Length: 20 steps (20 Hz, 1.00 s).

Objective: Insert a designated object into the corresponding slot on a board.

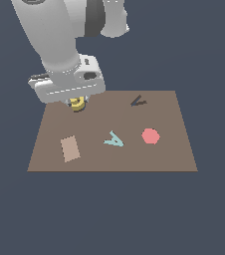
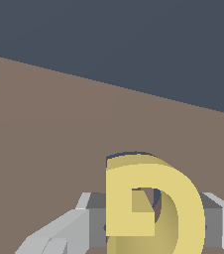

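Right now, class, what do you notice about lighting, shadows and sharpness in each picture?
Exterior view: flat, even light, no cast shadows on the board, edges slightly soft, no glare. Wrist view: the yellow G looms large and shows gentle shading on its curve; the fingers are cut off at the frame.

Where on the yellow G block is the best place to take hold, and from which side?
From above, across its outer flanks. The yellow G block has a rounded outline with a flat straight side, and the wrist view shows the hand straddling it, grey fingers flanking each side. Its upper face is open to the hand above the board.
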{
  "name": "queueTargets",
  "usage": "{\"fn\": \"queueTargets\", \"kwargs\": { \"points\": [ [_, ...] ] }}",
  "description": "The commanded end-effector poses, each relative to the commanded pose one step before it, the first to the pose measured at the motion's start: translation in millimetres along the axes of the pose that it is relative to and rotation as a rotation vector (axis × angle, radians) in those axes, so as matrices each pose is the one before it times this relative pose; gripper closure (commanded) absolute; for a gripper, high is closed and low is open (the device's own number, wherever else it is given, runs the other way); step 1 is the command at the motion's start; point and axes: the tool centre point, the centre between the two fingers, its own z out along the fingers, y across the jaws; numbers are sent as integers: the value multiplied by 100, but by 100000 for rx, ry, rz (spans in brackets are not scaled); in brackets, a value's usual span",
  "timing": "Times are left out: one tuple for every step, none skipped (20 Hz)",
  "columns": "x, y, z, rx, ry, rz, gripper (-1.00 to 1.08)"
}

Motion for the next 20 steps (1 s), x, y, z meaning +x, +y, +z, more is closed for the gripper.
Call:
{"fn": "queueTargets", "kwargs": {
  "points": [
    [-73,-24,-10,11,-6,-1079,108],
    [-5,0,0,0,1,-69,108],
    [34,8,9,-13,10,445,108],
    [3,-11,42,0,0,0,108],
    [-8,1,121,-3,-8,-69,108],
    [-7,-6,204,-3,-10,-97,108],
    [-8,-7,267,-3,-9,-129,108],
    [-4,-6,206,-1,-4,-98,108],
    [-4,1,124,-1,-2,-69,108],
    [5,-11,42,0,0,0,108],
    [0,0,0,0,0,0,-92],
    [0,0,0,0,0,0,-92],
    [0,0,0,0,0,0,-92],
    [0,0,0,0,0,0,-92],
    [0,0,0,0,0,0,-92],
    [0,0,0,0,0,0,-92],
    [0,0,0,0,0,0,-92],
    [0,0,0,0,0,0,-92],
    [0,0,0,0,0,0,-92],
    [0,0,0,0,0,0,-92]
  ]
}}
